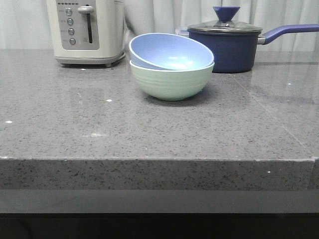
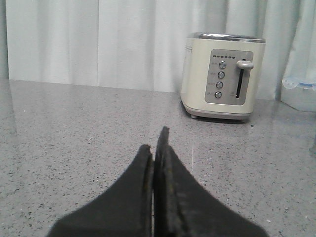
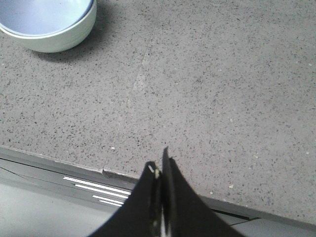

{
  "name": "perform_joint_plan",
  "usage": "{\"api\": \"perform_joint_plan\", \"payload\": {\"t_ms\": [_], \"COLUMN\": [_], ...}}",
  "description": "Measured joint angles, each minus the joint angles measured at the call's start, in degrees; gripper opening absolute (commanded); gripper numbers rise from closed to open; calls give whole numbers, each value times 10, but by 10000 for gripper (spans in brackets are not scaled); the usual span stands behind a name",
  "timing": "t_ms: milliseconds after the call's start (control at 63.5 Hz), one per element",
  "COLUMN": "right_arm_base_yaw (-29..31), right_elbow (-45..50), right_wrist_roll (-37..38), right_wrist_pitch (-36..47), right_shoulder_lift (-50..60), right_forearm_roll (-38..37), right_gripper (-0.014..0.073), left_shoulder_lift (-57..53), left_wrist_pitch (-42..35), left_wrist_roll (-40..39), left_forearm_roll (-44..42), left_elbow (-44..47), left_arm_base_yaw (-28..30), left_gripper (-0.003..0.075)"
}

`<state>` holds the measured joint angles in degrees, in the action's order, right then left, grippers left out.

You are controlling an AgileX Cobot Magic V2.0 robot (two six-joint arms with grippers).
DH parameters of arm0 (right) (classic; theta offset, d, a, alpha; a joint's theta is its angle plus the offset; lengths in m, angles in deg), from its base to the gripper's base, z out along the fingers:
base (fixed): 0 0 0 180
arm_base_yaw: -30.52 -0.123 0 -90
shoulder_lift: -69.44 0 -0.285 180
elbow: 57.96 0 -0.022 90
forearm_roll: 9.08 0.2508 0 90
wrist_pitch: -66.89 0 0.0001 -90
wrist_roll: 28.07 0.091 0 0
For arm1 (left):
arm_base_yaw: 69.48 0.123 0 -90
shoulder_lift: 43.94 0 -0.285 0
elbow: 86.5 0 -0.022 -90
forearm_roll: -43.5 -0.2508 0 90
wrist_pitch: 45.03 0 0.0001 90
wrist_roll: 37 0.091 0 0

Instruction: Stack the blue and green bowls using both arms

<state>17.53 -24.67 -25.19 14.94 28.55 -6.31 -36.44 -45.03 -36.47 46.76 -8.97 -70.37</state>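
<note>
The blue bowl (image 1: 167, 51) sits tilted inside the green bowl (image 1: 172, 82) on the grey counter (image 1: 149, 129), toward the back middle. Both bowls also show in the right wrist view, the blue bowl (image 3: 44, 15) inside the green bowl (image 3: 64, 39). My left gripper (image 2: 155, 145) is shut and empty, low over the counter and pointing at the toaster. My right gripper (image 3: 159, 163) is shut and empty, above the counter's front edge, well away from the bowls. Neither arm shows in the front view.
A cream toaster (image 1: 87, 30) stands at the back left; it also shows in the left wrist view (image 2: 222, 76). A dark navy lidded saucepan (image 1: 230, 42) stands behind the bowls at the back right, its handle pointing right. White curtains hang behind.
</note>
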Motion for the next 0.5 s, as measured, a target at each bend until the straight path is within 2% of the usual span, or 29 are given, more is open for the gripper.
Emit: {"api": "perform_joint_plan", "payload": {"t_ms": [173, 504], "right_arm_base_yaw": [39, 108], "right_elbow": [53, 330], "right_wrist_roll": [-1, -38], "right_wrist_pitch": [42, 288], "right_shoulder_lift": [67, 283], "right_forearm_roll": [-7, 8], "right_gripper": [-57, -57], "left_shoulder_lift": [0, 0], "left_wrist_pitch": [0, 0], "left_wrist_roll": [0, 0], "left_forearm_roll": [0, 0], "left_elbow": [0, 0], "left_arm_base_yaw": [0, 0], "left_gripper": [-20, -20]}}
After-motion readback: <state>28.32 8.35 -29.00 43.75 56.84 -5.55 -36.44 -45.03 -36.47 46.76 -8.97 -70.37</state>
